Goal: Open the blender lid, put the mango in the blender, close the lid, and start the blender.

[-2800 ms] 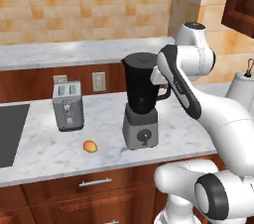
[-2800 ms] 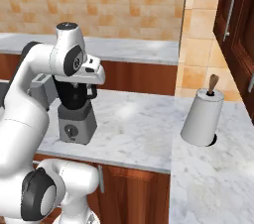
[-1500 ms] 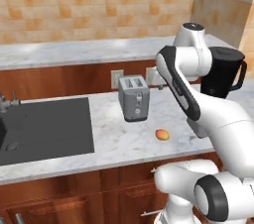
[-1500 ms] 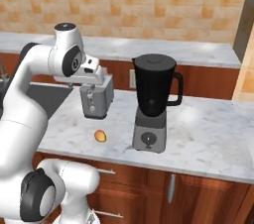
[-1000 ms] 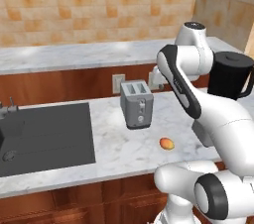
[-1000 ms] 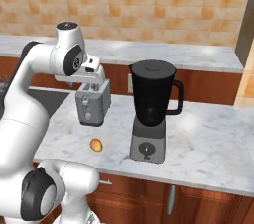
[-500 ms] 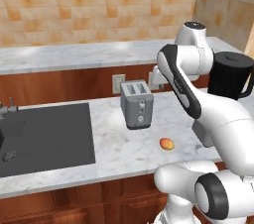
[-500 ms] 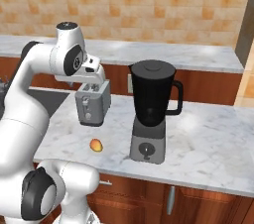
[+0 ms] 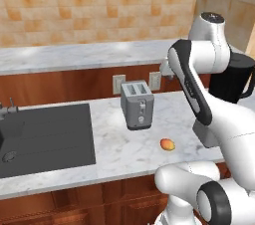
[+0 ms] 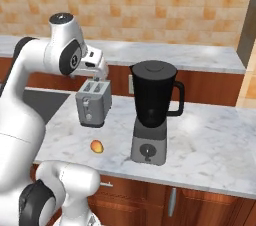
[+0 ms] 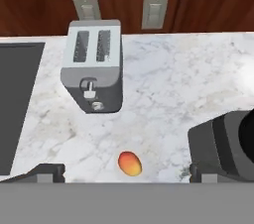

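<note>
The blender (image 10: 152, 112) stands on the marble counter, a black jar on a grey base with a dial. The blender lid (image 10: 152, 67) sits flat on the jar's top. The mango (image 10: 97, 146) lies on the counter to the blender's left, in front of the toaster. From the left base, the mango (image 9: 167, 144) is near the front edge and the blender (image 9: 232, 77) is half hidden behind my arm. My gripper (image 11: 125, 175) is open and empty, high above the counter. In the hand view the mango (image 11: 130, 163) lies below between the finger tips and the blender (image 11: 221, 147) is at the right.
A grey two-slot toaster (image 10: 93, 103) stands left of the blender, under my hand (image 10: 95, 68). A dark sink (image 9: 45, 133) fills the counter's left part. Two wall outlets (image 11: 155, 12) sit behind the toaster. A raised marble ledge (image 9: 84, 55) runs along the back.
The base drove sideways early on, shifting the whole scene. Over the last second the views hold still. The mango and blender have not moved, but the open gripper has.
</note>
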Controlling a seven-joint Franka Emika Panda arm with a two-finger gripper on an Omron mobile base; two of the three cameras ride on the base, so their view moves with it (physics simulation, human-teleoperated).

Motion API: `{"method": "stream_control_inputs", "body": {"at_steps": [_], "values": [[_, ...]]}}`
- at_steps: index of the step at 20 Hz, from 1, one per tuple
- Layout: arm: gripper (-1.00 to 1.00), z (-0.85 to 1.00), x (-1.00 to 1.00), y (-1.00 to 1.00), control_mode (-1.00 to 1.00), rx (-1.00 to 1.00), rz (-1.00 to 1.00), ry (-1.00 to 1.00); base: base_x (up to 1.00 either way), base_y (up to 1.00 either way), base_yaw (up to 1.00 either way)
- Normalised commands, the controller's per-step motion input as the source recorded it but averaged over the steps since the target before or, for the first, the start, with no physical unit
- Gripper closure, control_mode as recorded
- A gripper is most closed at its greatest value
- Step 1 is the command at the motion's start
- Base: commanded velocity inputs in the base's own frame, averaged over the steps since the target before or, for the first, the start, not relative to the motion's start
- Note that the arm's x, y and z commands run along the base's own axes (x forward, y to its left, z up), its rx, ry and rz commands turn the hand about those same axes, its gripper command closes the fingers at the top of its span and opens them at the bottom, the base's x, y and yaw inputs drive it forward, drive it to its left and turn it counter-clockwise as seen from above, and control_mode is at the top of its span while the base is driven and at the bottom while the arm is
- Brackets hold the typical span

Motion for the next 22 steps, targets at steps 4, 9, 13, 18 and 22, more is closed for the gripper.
{"method": "stream_control_inputs", "body": {"at_steps": [4, 9, 13, 18, 22], "values": [[-1.00, 0.98, -0.30, -0.52, -1.00, 0.00, -0.14, -0.32, 0.00, 0.00, 0.00], [-1.00, 0.83, -0.11, -0.66, -1.00, 0.00, -0.20, -0.12, 0.00, 0.00, 0.00], [-1.00, 0.44, -0.05, -0.80, -1.00, 0.00, -0.24, 0.00, 0.00, 0.00, 0.00], [-1.00, 0.05, 0.00, -0.88, -1.00, 0.01, -0.20, 0.00, 0.00, 0.00, 0.00], [-1.00, -0.07, 0.00, -0.62, -1.00, 0.03, -0.12, 0.04, 0.00, 0.00, 0.00]]}}
